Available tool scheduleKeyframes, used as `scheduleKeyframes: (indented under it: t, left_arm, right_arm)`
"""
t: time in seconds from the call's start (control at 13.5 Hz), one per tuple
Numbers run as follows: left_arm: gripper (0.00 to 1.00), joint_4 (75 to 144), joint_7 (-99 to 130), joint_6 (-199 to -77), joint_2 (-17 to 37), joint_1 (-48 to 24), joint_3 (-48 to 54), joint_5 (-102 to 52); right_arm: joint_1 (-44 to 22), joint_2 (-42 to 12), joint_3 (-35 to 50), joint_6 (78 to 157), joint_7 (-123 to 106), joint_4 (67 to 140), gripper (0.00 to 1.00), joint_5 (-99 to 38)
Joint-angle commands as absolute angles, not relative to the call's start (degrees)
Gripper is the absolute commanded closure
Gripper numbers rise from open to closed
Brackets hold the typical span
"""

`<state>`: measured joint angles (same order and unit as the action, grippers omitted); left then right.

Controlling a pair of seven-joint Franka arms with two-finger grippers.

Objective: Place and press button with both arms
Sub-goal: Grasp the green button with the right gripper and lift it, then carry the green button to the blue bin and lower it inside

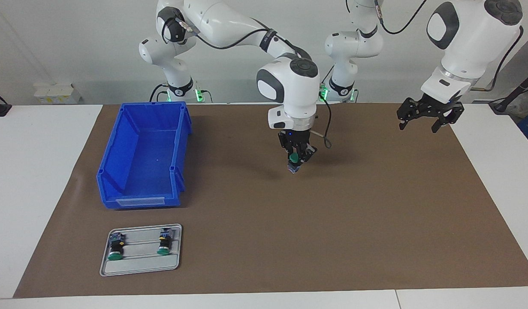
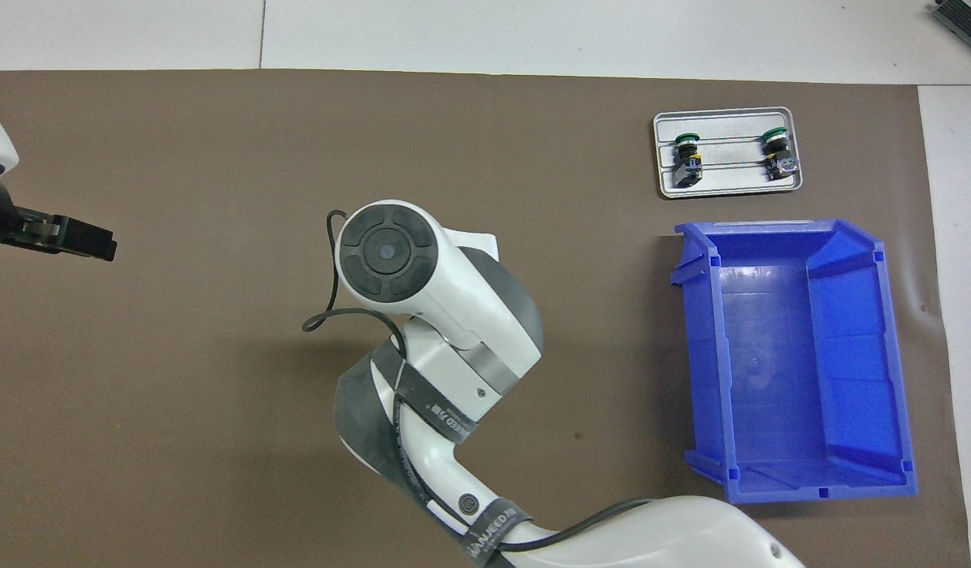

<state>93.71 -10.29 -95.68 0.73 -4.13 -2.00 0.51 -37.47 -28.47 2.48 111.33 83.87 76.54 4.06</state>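
Note:
My right gripper (image 1: 295, 159) points down over the middle of the brown mat and is shut on a button (image 1: 294, 162), green cap toward the camera and blue-grey base well above the mat. From overhead the right arm's wrist (image 2: 390, 256) hides both gripper and button. Two more buttons (image 1: 116, 248) (image 1: 164, 243) lie on a small grey tray (image 1: 139, 268), also seen as buttons (image 2: 687, 155) (image 2: 778, 152) on the tray (image 2: 726, 183). My left gripper (image 1: 419, 123) hangs open and waits above the mat's edge at the left arm's end (image 2: 75, 237).
An open blue bin (image 1: 143, 156) (image 2: 797, 363) with nothing in it stands on the mat at the right arm's end, nearer the robots than the tray. Bare brown mat (image 1: 354, 214) surrounds the held button. A loose cable (image 1: 326, 137) loops beside the right wrist.

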Motion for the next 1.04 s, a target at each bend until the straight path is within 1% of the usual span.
scheduleKeyframes:
  t: [0.0,0.07,0.22,0.52,0.74,0.89,0.96]
  left_arm:
    - [0.0,95.4,-10.6,-95.9,-0.9,-3.5,-1.5,1.4]
    - [0.0,95.4,-10.6,-95.9,-0.9,-3.5,-1.5,1.4]
    - [0.0,95.4,-10.6,-95.9,-0.9,-3.5,-1.5,1.4]
    - [0.0,95.4,-10.6,-95.9,-0.9,-3.5,-1.5,1.4]
    - [0.0,95.4,-10.6,-95.9,-0.9,-3.5,-1.5,1.4]
    - [0.0,95.4,-10.6,-95.9,-0.9,-3.5,-1.5,1.4]
    - [0.0,95.4,-10.6,-95.9,-0.9,-3.5,-1.5,1.4]
  right_arm:
    - [-32.5,-17.0,3.1,112.2,73.8,90.8,1.0,2.5]
    - [-30.9,-14.6,3.0,110.8,69.8,92.9,1.0,2.5]
    - [-27.6,-11.4,3.0,107.2,62.3,94.6,1.0,2.5]
    - [-18.4,-2.7,3.0,103.5,42.7,101.4,1.0,2.2]
    - [-9.2,-1.2,3.0,100.6,26.0,102.3,1.0,1.7]
    - [-3.1,-0.9,3.0,102.7,14.2,104.6,1.0,0.9]
    - [-0.4,-1.0,3.0,105.4,9.3,105.8,1.0,0.6]
